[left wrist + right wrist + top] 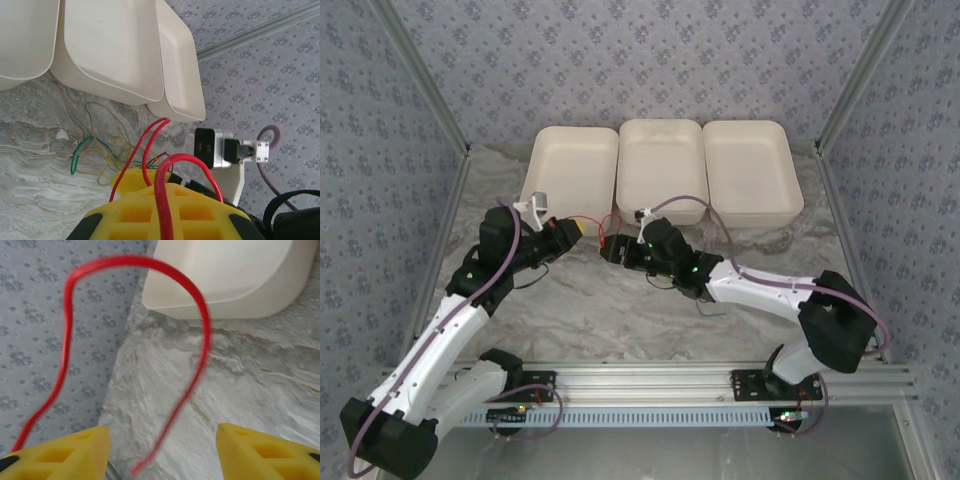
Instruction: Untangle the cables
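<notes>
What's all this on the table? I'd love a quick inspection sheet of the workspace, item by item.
Surface: marbled table, flat.
Job's things: red cable running from the left gripper toward the right one; green and yellow cables tangled on the table.
Clutter: nothing seen.
Grippers: left gripper shut on the red cable; right gripper open, the red cable's loose end between its fingers.
Cables: purple lead along the right arm.
Surroundings: three white trays at the far edge; patterned walls.
</notes>
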Available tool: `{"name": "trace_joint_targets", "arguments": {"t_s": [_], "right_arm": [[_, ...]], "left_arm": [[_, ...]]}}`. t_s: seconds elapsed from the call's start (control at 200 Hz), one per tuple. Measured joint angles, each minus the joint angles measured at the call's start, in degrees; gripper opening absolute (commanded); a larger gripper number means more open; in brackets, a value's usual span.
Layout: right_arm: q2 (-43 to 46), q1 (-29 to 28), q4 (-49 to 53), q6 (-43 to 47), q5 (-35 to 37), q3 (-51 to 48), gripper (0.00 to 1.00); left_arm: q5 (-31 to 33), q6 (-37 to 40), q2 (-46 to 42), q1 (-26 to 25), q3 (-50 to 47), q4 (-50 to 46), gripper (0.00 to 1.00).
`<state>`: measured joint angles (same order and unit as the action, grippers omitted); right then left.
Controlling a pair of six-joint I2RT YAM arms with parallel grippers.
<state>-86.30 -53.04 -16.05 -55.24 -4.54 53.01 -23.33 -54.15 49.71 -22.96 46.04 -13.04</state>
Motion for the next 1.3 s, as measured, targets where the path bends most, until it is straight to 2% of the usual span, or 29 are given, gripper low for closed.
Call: {"name": "trace_joint_targets", "arguments": {"t_s": [0.15, 0.32, 0.535, 0.69, 0.839, 0.979, 1.114, 1.299], "right_arm": [[-2.99, -0.07, -1.88, -1.36, -0.66, 2.25, 0.26], [-4.24, -0.61, -0.26, -1.22, -0.15, 2.99, 0.0], [-2.49, -1.14, 8.96, 4.33, 4.96, 3.13, 0.0], [0.83, -1.73, 19.28, 11.98, 11.21, 5.51, 0.0], [2.25, -3.45, 32.0, 22.95, 22.86, 10.47, 0.0], [2.8, -3.82, 40.54, 33.86, 35.08, 11.04, 0.0], [2.86, -3.85, 44.46, 42.66, 43.91, 9.97, 0.0], [5.66, -3.89, 44.83, 51.69, 53.09, 6.6, 0.0]], "left_arm": [[0.17, 0.0, -0.09, -0.09, 0.0, -0.02, 0.0], [0.37, 0.13, -0.11, -0.11, 0.09, -0.52, 0.0], [0.68, 1.18, -0.09, -0.11, 2.62, -3.1, 0.0], [1.9, 4.28, 0.63, -0.11, 7.3, -8.0, 0.0], [4.81, 10.25, 2.51, -0.11, 14.34, -16.57, 0.0], [9.35, 15.56, 2.12, -0.11, 17.53, -23.61, 0.0], [13.27, 19.41, 1.2, -0.11, 17.92, -29.18, 0.0], [18.21, 23.23, 0.9, -0.48, 17.92, -34.82, 0.0]]}}
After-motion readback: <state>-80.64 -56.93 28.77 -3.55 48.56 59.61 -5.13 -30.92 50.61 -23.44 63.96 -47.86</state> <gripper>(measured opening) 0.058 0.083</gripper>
